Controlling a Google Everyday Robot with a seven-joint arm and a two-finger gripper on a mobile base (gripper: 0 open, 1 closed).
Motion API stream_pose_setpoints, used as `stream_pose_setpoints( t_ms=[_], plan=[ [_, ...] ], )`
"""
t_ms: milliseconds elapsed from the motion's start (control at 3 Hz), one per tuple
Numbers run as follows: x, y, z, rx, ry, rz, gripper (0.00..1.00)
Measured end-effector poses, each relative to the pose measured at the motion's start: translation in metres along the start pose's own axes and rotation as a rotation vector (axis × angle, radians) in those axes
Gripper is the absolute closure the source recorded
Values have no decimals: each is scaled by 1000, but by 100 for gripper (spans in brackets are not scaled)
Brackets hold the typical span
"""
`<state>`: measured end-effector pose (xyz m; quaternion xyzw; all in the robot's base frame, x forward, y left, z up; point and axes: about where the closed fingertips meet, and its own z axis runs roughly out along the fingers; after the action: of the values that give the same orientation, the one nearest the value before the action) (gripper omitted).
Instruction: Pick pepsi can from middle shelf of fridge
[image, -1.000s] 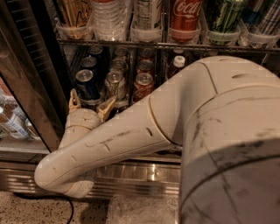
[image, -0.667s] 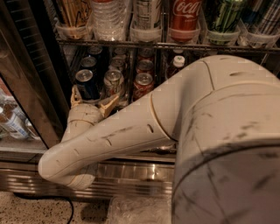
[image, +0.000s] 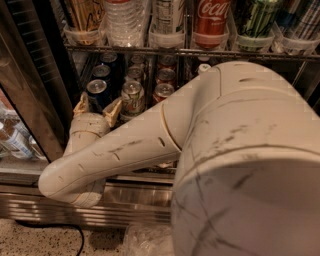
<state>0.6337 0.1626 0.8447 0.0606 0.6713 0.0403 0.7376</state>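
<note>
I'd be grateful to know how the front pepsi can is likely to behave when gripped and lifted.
The pepsi can looks rigid but thin-walled; a hard squeeze from the gripper, open either side of it, might dent it. Its smooth round side could slip. Upright and narrow, it may tip into neighbouring cans.

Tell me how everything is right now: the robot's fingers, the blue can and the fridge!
fridge: door open.
pepsi can: upright, front of its row, not lifted.
gripper: inside the fridge, fingers open either side of the pepsi can.
Coca-Cola can: upright on the rack above.
</note>
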Motion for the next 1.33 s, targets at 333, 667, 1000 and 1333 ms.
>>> stream_pose_setpoints(
  t_ms=[333, 667, 1000, 1333],
  plan=[
    [0, 0, 7, -1, 2, -4, 24],
    [2, -2, 11, -1, 13, -12, 43],
    [2, -2, 11, -1, 13, -12, 66],
    [2, -2, 11, -1, 13, -12, 89]
  ],
)
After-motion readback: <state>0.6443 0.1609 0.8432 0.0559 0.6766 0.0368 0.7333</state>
